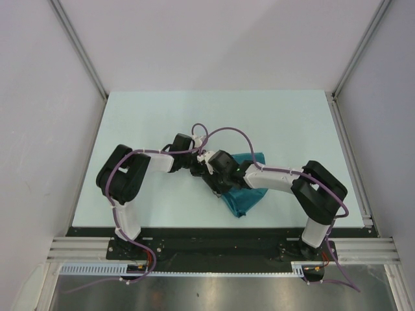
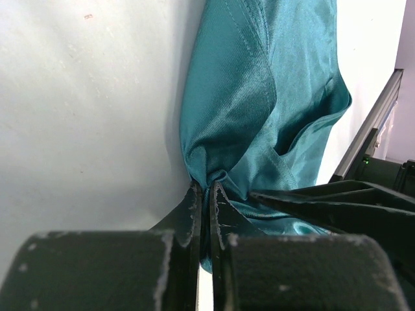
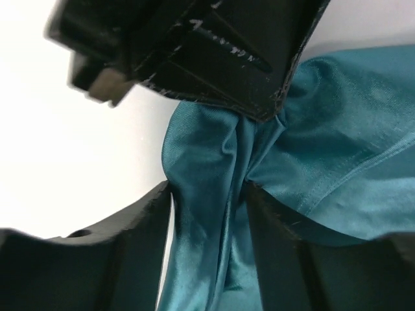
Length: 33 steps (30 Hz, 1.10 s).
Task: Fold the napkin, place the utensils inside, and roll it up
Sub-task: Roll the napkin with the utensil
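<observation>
While the napkin (image 2: 259, 97) is pinched by the closed left tool (image 2: 206, 189), it is straddled by the parted right tool (image 3: 207, 193).
</observation>
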Tool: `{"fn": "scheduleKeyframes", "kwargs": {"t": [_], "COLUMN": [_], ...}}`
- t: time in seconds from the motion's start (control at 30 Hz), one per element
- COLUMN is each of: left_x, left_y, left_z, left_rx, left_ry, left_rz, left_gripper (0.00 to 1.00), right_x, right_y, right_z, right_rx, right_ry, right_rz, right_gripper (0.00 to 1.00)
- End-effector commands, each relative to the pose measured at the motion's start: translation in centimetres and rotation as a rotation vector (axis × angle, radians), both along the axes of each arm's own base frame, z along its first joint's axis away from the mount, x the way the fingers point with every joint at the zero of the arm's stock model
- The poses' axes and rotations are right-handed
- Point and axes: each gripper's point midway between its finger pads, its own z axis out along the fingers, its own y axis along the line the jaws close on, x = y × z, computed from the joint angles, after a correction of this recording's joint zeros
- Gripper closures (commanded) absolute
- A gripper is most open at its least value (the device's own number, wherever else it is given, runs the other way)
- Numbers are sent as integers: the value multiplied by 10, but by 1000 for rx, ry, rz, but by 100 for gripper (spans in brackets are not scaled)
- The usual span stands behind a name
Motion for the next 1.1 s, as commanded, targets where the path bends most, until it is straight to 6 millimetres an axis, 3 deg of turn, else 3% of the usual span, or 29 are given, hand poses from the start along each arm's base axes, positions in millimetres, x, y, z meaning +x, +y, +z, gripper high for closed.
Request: {"fn": "scheduleKeyframes", "kwargs": {"t": [0.0, 0.23, 0.27, 0.3, 0.4, 0.43, 0.5, 0.7, 1.07], "left_x": [-3, -1, 2, 5, 19, 23, 29, 22, -4], "left_y": [0, -1, -1, 0, 6, 9, 16, 24, 6], "left_z": [0, 7, 9, 12, 26, 32, 34, 23, 8], "left_rx": [18, 4, 6, 6, 3, 1, 17, 30, -79], "left_ry": [1, -18, -26, -38, -86, -106, -122, -118, -24], "left_rz": [-26, -28, -21, -14, 31, 44, 76, 85, 15], "left_gripper": [100, 96, 90, 74, 45, 40, 32, 27, 26], "right_x": [0, -16, -12, -13, -20, -28, -25, -29, -30], "right_y": [11, 5, 2, 0, -4, -1, -3, -2, -2], "right_z": [-1, -14, -14, -13, -10, -7, -3, 5, 4], "right_rx": [56, 111, 138, 160, 249, 295, 355, 506, 651], "right_ry": [18, 156, 176, 197, 290, 341, 382, 537, 691], "right_rz": [41, 38, 21, 21, 25, 49, 42, 81, 139], "right_gripper": [52, 73, 75, 78, 84, 85, 85, 86, 86]}}
